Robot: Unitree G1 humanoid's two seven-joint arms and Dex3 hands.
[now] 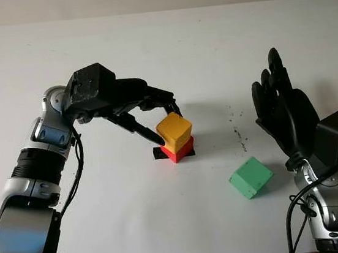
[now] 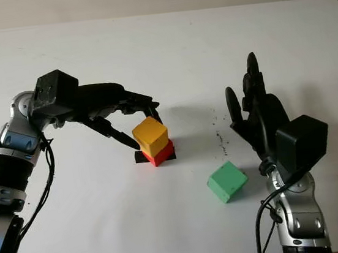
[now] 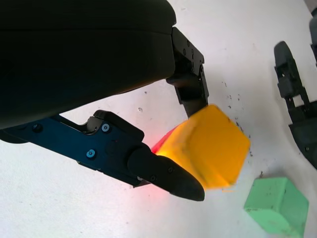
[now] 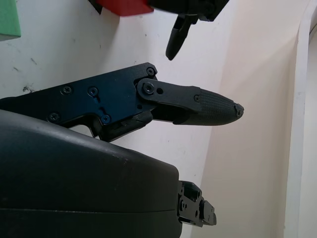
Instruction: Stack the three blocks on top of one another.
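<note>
Two blocks are stacked at frame centre — my left hand (image 1: pixel 156 119) is opening around the yellow block (image 1: pixel 175 129) atop the red block (image 1: pixel 180 150) — leaving the green block (image 1: pixel 250 177) on the table (image 1: pixel 169 225) lower right, beside my open right hand (image 1: pixel 284 109).

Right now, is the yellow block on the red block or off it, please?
On it: the yellow block sits atop the red block, left hand fingers around it.
</note>
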